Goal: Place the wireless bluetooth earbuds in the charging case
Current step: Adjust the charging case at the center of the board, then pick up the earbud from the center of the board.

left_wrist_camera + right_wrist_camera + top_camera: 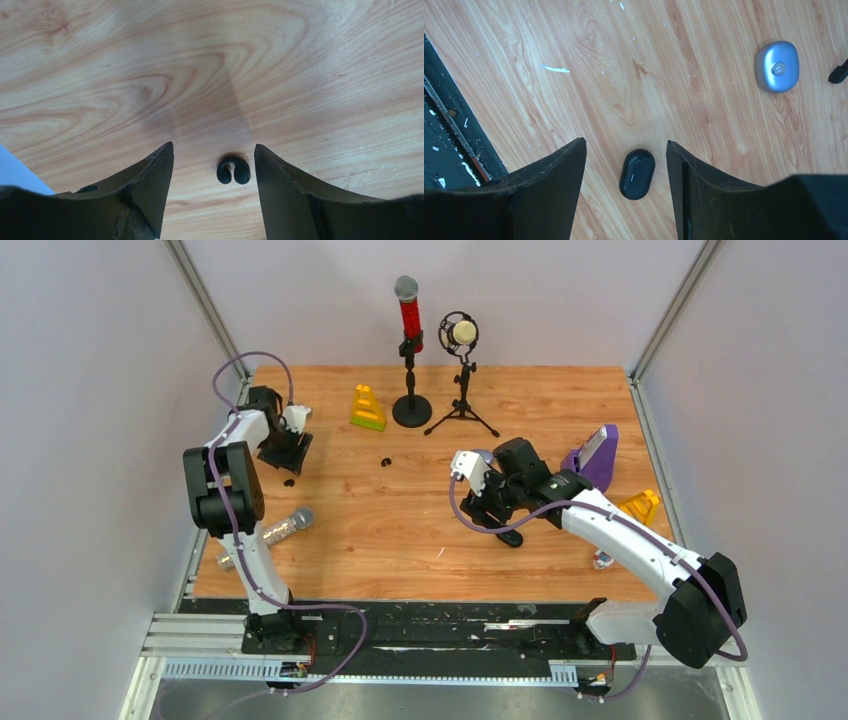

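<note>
**A:** Left arm pose?
**B:** Your left arm reaches to the far-left of the table (400, 530). The left gripper (214, 146) points down with its fingers apart. One black earbud lies on the wood between them, touching neither.
**A:** Right?
**B:** Your right arm stretches toward centre. The right gripper (626, 141) is open, well above the black charging case (637, 174). Its lid is shut, contents hidden. The silver-blue case (777, 66) nearby is also shut.

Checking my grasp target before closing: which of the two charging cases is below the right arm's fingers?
The black oval case, lying well below the right fingers, touching neither. The silver-blue case lies apart, farther off.
</note>
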{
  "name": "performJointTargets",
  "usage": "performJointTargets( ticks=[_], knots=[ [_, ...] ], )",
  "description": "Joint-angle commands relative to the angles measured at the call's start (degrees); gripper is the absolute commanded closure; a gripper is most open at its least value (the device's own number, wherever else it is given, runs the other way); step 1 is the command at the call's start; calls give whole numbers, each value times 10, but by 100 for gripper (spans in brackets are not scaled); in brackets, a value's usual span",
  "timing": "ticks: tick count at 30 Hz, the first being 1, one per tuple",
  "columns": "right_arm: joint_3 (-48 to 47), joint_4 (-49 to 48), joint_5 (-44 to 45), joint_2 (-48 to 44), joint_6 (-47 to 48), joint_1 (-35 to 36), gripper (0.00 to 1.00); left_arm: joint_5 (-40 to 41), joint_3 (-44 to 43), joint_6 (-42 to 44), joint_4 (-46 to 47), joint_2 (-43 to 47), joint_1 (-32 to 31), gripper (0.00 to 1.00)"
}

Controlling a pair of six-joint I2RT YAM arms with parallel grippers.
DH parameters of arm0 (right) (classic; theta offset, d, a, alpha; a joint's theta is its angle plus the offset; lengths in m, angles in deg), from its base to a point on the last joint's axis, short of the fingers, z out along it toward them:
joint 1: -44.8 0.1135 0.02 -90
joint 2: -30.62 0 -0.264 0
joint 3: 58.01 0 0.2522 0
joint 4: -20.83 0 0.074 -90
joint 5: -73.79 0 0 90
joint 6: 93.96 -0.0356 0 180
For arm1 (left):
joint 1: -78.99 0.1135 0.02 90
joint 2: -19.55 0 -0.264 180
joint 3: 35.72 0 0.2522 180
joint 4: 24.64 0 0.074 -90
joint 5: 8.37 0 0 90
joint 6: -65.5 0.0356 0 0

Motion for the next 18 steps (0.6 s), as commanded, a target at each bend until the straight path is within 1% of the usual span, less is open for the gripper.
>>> performJointTargets(
  ticks=[1,11,18],
  knots=[
    [3,-24,-5,-18,8,6,39,-6,3,-15,-21,-8,2,32],
    [3,-25,-3,-20,8,11,39,19,30,-21,-19,-8,2,36],
    [5,-26,-3,-21,8,12,38,18,36,-26,-21,-10,2,48]
  ],
)
